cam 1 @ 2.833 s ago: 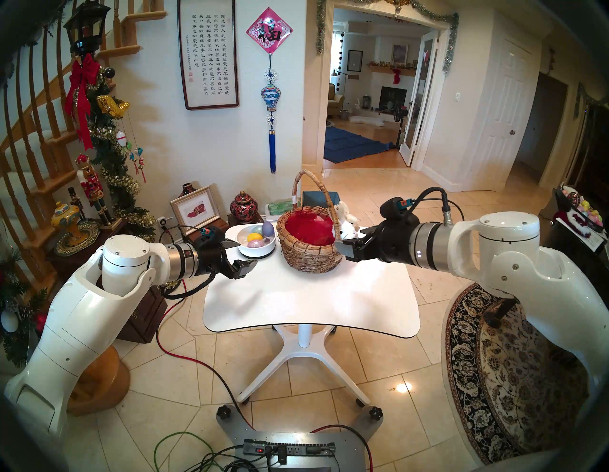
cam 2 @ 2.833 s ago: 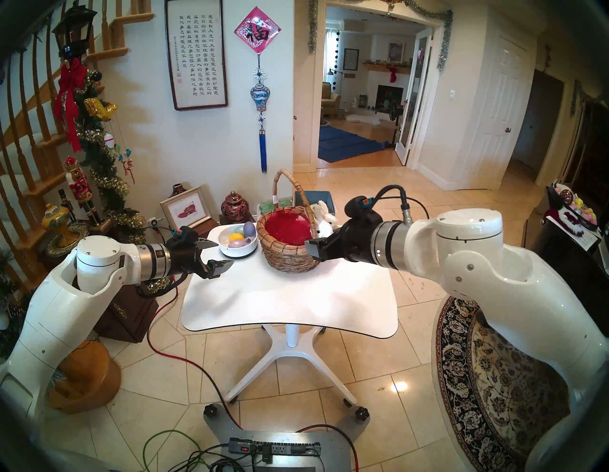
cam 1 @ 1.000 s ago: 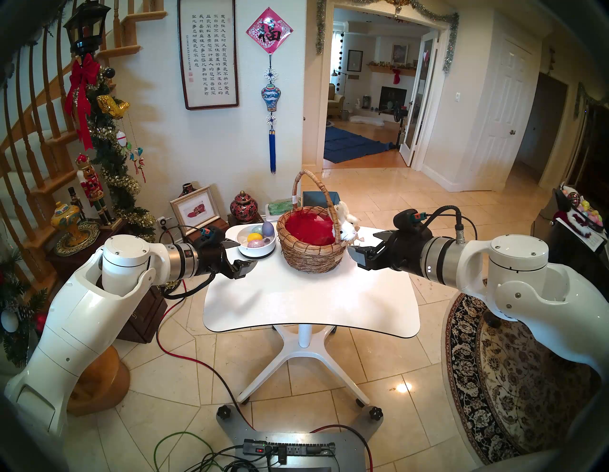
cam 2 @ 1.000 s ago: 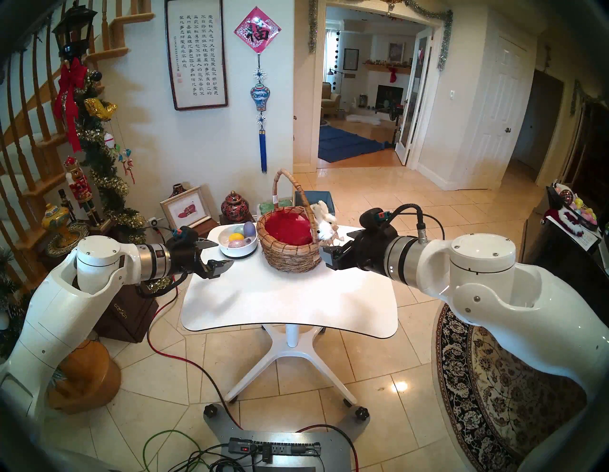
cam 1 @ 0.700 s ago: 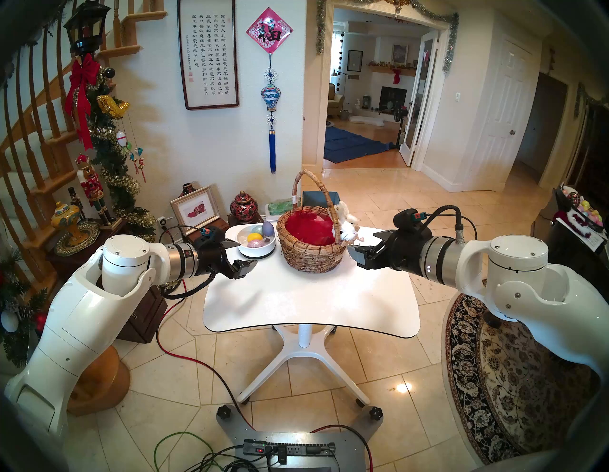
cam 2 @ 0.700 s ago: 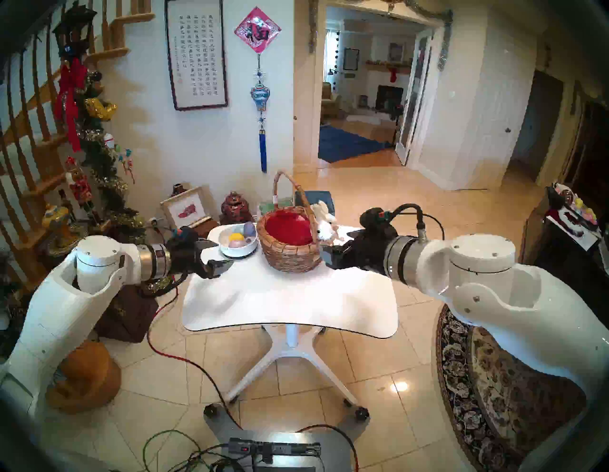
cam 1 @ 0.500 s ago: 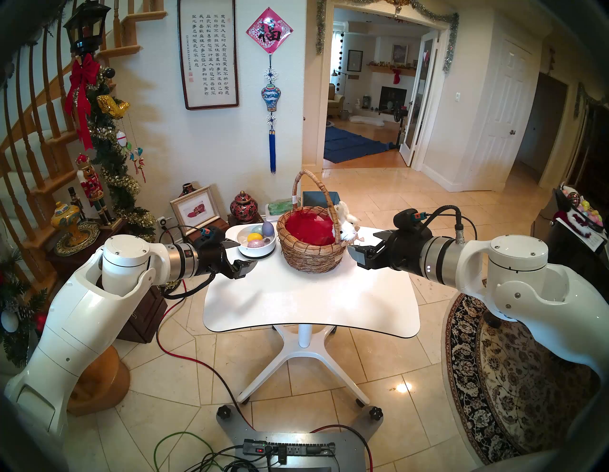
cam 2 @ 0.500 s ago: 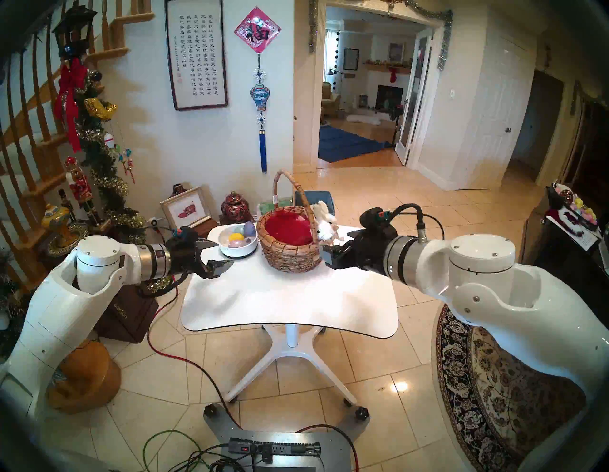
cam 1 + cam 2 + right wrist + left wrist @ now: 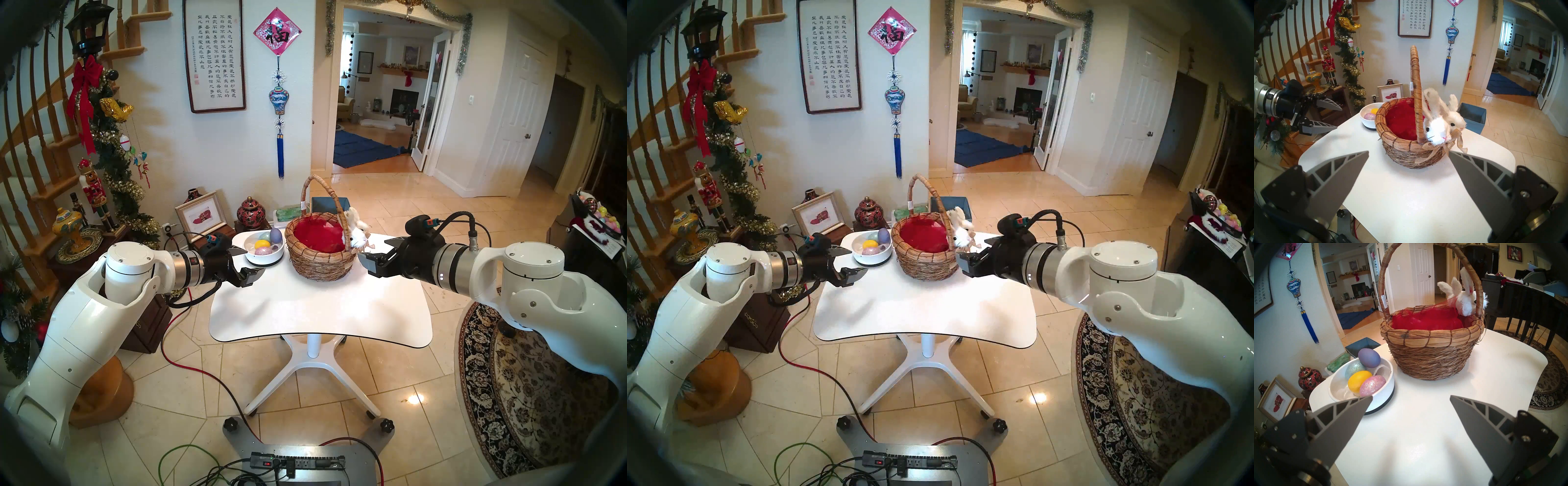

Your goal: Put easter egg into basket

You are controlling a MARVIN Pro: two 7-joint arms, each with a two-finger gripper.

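Wicker basket [image 9: 319, 263] (red lining), eggs [image 9: 1366, 377] in white bowl [image 9: 1388, 392], table [image 9: 319, 312]

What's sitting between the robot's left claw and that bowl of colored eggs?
Nothing: only bare white table lies between the open left gripper and the bowl of eggs, as the left wrist view shows.

Both arms reach inward and angle slightly down, left tool [image 9: 245, 262] and right tool [image 9: 377, 254] gaping wide, nothing held.
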